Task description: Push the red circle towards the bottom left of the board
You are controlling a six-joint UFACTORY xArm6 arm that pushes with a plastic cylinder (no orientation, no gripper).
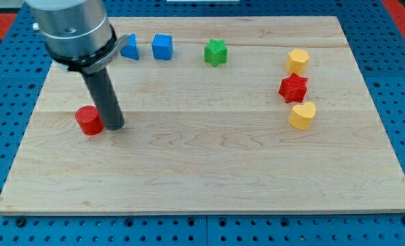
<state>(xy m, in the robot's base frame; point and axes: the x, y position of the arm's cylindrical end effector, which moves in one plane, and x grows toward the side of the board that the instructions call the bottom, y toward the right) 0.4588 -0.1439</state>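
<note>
The red circle (89, 120) lies on the wooden board (209, 164) at the view's left, about halfway down. My tip (114, 126) rests on the board right beside the red circle, on its right side, touching it or nearly so. The dark rod rises from there to the arm's metal end at the view's top left.
A blue triangle (129, 47) and a blue cube (162, 46) sit near the top edge, partly next to the arm. A green star (216, 52) is at top centre. A yellow hexagon (298, 60), a red star (293, 87) and a yellow heart (302, 115) stand in a column at the right.
</note>
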